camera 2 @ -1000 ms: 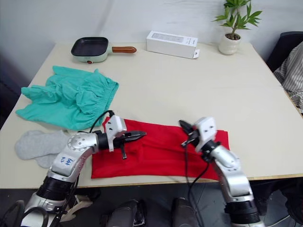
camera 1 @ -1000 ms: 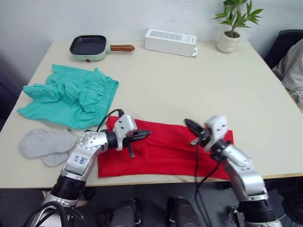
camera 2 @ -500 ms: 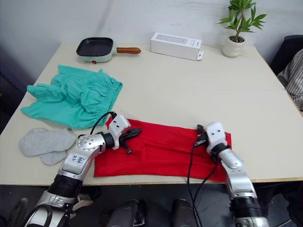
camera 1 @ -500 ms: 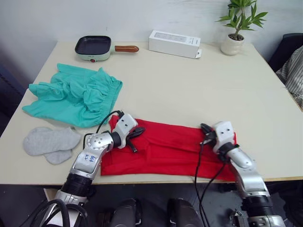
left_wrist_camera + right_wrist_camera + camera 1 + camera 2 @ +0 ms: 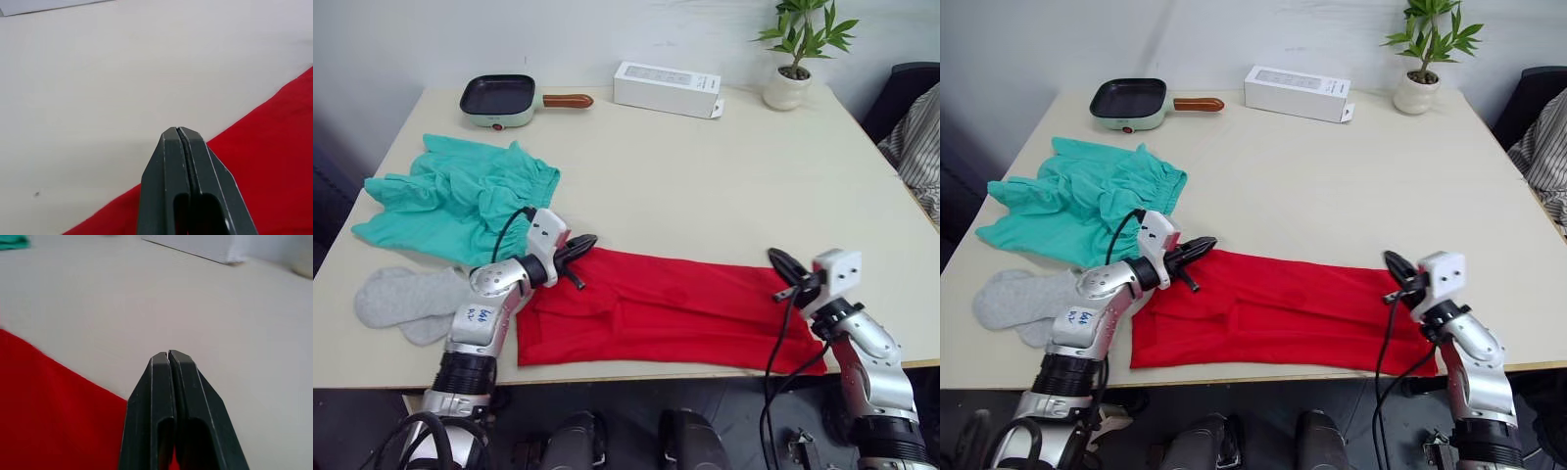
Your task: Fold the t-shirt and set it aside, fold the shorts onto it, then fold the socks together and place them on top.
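Observation:
The red t-shirt [image 5: 666,308] lies as a long folded strip near the table's front edge. My left gripper [image 5: 588,240] is shut, its tip over the strip's far left corner; the left wrist view has its fingers [image 5: 168,152] pressed together above the red edge [image 5: 274,147], with no cloth between them. My right gripper [image 5: 772,258] is shut over the strip's right end, and its fingers [image 5: 159,377] hold nothing. The teal shorts [image 5: 460,196] lie crumpled at the left. Grey socks [image 5: 401,299] lie side by side in front of the shorts.
A small frying pan [image 5: 497,95], a white box [image 5: 666,87] and a potted plant [image 5: 789,70] stand along the table's far edge. Striped cloth [image 5: 920,137] hangs beyond the right edge. Bare tabletop [image 5: 724,186] spreads behind the t-shirt.
Both shut grippers have drawn apart: the left from the strip's middle-left to its far left corner, the right from mid-strip out to its right end.

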`<state>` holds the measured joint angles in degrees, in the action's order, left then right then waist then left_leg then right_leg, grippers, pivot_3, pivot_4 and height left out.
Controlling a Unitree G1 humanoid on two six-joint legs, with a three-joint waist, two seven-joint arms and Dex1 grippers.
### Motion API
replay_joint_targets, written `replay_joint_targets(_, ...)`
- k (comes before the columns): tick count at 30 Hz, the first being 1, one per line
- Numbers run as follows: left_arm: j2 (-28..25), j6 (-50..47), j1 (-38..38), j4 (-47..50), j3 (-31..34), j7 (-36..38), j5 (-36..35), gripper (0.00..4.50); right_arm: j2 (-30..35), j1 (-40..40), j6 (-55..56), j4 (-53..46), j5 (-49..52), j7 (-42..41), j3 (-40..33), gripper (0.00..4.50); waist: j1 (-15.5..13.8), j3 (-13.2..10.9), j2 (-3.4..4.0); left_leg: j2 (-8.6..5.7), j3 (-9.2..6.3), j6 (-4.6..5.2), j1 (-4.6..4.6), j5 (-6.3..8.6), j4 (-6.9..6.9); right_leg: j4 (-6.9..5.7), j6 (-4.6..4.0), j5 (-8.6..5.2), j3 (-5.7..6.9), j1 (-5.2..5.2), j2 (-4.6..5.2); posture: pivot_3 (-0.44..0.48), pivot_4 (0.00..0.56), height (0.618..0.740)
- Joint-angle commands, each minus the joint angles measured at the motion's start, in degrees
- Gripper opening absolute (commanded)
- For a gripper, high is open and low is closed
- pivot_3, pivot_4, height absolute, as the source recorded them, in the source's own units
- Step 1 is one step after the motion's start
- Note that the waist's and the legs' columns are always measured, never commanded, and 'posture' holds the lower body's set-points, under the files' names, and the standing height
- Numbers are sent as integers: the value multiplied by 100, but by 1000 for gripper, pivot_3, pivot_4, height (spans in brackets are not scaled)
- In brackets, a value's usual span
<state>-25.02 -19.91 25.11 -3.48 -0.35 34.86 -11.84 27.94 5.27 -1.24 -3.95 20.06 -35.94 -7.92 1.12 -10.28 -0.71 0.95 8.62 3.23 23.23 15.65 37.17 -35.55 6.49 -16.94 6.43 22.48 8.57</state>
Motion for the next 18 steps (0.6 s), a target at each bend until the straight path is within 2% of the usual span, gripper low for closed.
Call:
replay_joint_targets(1, -245, 70, -17, -66, -111, 129, 237, 0, -238, -166, -382, -702, -308, 220, 593, 51, 1, 0, 0, 0, 0, -2, 0, 1, -1, 1, 0, 0, 1, 0, 0, 0, 150, 740)
replay_joint_targets(5, -305, -192, -141, -93, -83, -18, 337, 0, -411, -497, -420, -829, -569, 380, 838, 51, -89, 0, 0, -7, 0, -27, 7, 19, 0, 4, 0, 0, 1, 4, 6, 0, 150, 740)
replay_joint_targets(10, -405, -248, -246, -141, -30, 47, 362, 0, 68, -764, -135, -122, -648, 233, 228, 51, -118, 0, -1, -12, 0, -21, 8, 24, 7, 19, 5, 3, -4, -2, 12, 0, 150, 740)
replay_joint_targets(15, -387, 139, -243, 29, 86, 713, -108, 0, 644, -775, 219, 670, 73, -633, -691, 51, -108, -1, -1, -6, 1, -26, 6, 24, -2, 22, 2, 2, -4, 0, 6, 0, 150, 740)
replay_joint_targets(18, -464, 307, -315, 369, 284, 1428, -697, 0, 1233, -611, -238, 955, 922, -1813, -1182, 51, -88, -6, 8, -1, 1, -28, 6, 22, -5, 21, -4, -1, 1, 1, 2, 0, 150, 740)
